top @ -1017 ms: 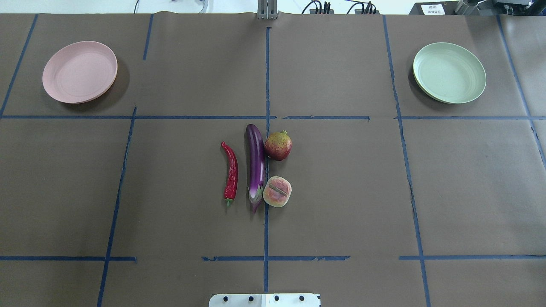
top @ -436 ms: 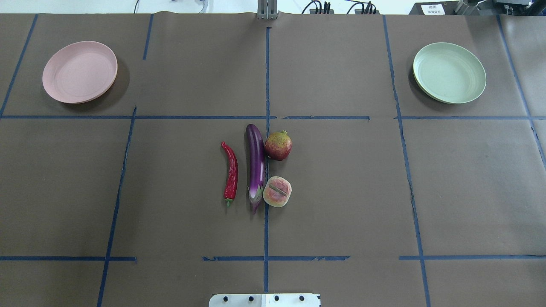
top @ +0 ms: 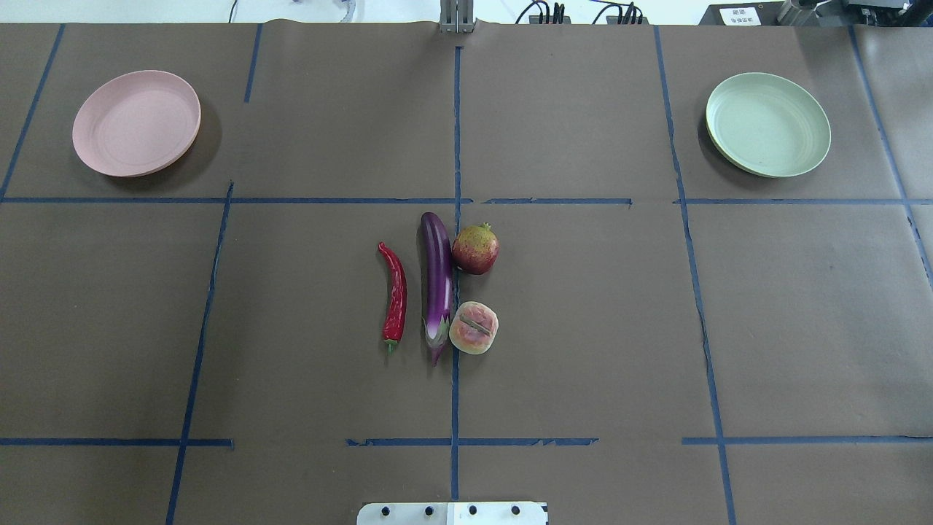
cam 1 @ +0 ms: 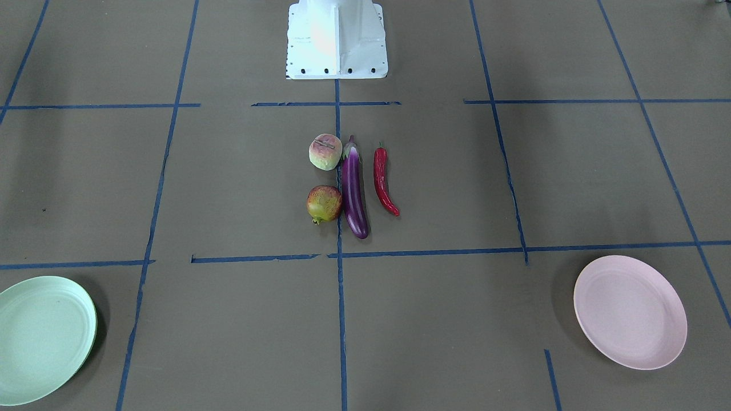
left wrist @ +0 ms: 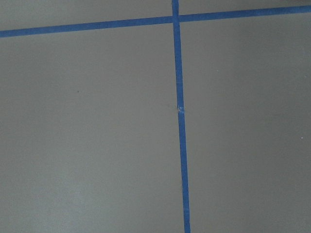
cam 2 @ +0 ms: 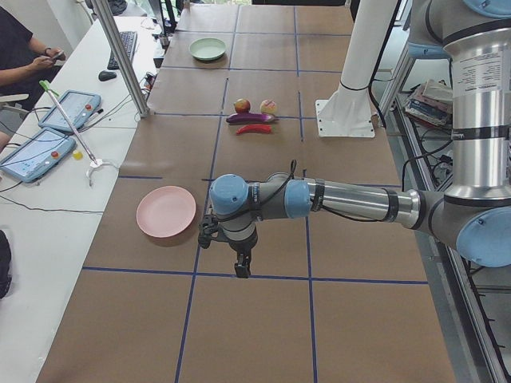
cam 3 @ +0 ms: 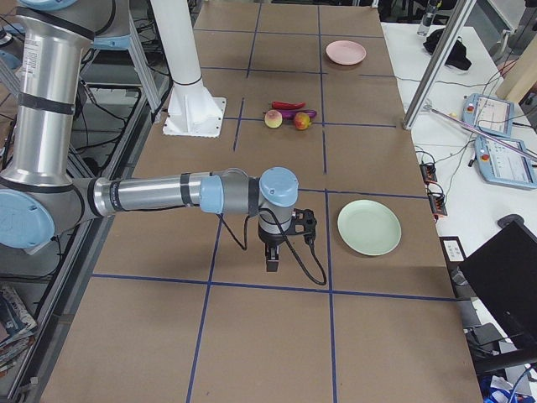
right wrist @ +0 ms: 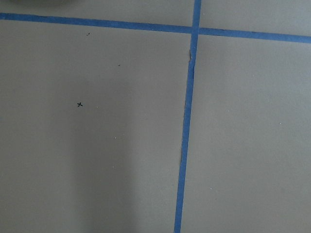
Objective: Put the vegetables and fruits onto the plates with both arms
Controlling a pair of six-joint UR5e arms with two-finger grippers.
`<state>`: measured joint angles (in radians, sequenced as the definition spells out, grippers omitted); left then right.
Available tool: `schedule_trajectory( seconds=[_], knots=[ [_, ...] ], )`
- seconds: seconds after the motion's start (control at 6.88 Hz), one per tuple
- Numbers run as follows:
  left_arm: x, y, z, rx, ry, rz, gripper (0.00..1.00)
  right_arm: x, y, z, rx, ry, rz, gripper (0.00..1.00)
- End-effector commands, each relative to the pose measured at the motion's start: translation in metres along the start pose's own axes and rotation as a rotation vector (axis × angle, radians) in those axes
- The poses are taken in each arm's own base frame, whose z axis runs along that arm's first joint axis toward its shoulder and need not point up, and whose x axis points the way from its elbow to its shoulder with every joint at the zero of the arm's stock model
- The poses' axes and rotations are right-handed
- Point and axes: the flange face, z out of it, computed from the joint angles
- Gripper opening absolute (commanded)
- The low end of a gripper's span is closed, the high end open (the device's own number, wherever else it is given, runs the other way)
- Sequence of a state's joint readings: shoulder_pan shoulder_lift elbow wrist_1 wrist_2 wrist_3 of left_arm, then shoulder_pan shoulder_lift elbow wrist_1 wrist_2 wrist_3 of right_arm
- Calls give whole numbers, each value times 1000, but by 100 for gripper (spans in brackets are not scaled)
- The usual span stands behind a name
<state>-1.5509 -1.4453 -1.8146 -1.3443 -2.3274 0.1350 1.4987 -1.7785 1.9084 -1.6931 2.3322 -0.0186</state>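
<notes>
At the table's middle a purple eggplant (top: 437, 281) lies lengthwise, with a red chili pepper (top: 395, 295) to its left. A pomegranate-like fruit (top: 475, 249) and a peach-like fruit (top: 474, 328) sit against its right side. The pink plate (top: 136, 122) is far left and the green plate (top: 767, 124) far right, both bare. My left gripper (cam 2: 240, 270) hangs pointing down beside the pink plate (cam 2: 166, 211). My right gripper (cam 3: 273, 262) hangs left of the green plate (cam 3: 369, 227). Both show only in the side views, so I cannot tell whether they are open or closed, but both are empty.
The white base block (cam 1: 337, 40) stands at the table's near edge. Blue tape lines (top: 455, 131) grid the brown table cover. A side bench holds tablets (cam 2: 68, 109), with a seated person (cam 2: 20, 48) beside it. A metal post (cam 2: 120, 56) rises at the table's far edge.
</notes>
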Motion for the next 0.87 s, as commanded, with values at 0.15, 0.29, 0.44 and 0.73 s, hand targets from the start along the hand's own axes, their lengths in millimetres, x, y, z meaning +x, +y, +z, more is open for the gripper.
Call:
schedule_trajectory(
  seconds=[0.15, 0.29, 0.44, 0.73],
  knots=[
    [3, -5, -1, 6, 5, 12, 100, -28, -10, 1, 29, -32, -90, 100],
    [1, -5, 0, 5, 7, 11, 100, -33, -11, 4, 62, -37, -137, 100],
    [-2, -5, 4, -3, 4, 5, 100, -38, -11, -1, 74, -45, -147, 100],
    [9, -11, -9, 23, 2, 31, 100, -92, -22, 16, 28, -74, -174, 100]
  ],
)
